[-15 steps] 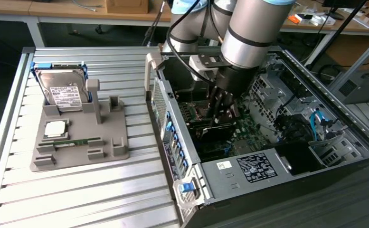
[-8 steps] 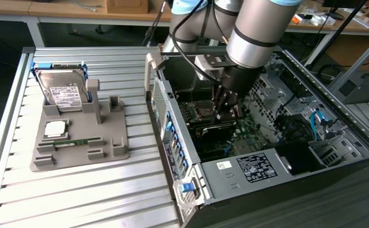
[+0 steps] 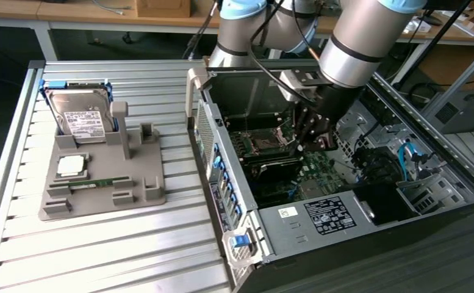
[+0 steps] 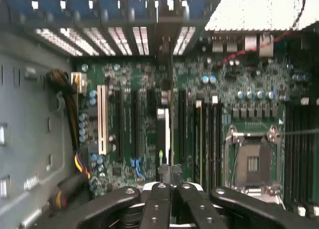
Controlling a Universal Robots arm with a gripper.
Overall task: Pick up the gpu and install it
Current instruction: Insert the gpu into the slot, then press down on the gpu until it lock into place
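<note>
The tool is inside the open computer case, low over the motherboard, its fingers clenched together. In the wrist view they grip the top edge of the gpu, which stands edge-on among the long black expansion slots beside a white slot, with the empty CPU socket nearby. Toward the worktop's far edge, beside the case, a grey fixture tray carries a hard drive, a CPU chip and a RAM stick.

No readable text on any label
</note>
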